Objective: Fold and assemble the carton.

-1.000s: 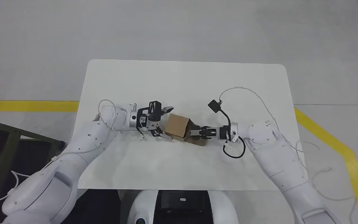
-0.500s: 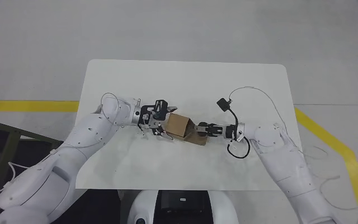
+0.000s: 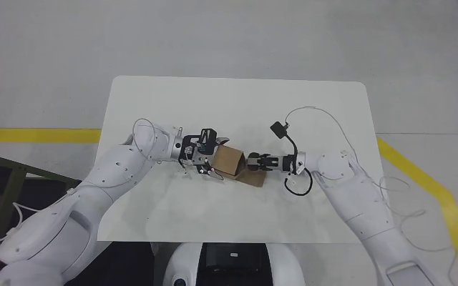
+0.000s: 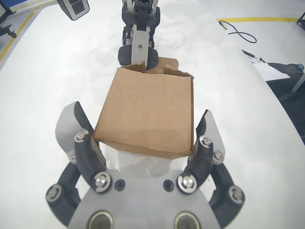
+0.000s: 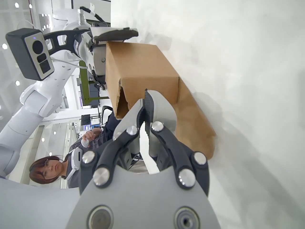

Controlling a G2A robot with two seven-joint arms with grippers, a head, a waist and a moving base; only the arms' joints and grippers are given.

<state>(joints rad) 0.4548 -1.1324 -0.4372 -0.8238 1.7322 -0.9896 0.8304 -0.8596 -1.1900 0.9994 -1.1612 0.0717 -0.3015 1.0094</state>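
carton [image 3: 229, 161]: table [image 3: 322, 107] middle; likely light, creasable; grip side walls
left gripper [image 4: 139, 110]: spread astride carton end
right gripper [image 5: 144, 96]: pressed together at flaps

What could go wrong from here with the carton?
1. The left gripper is open astride the carton, so a push from the shut right gripper at the open end may slide or twist it.
2. The flap lying flat on the table may get pinned under rather than fold up.
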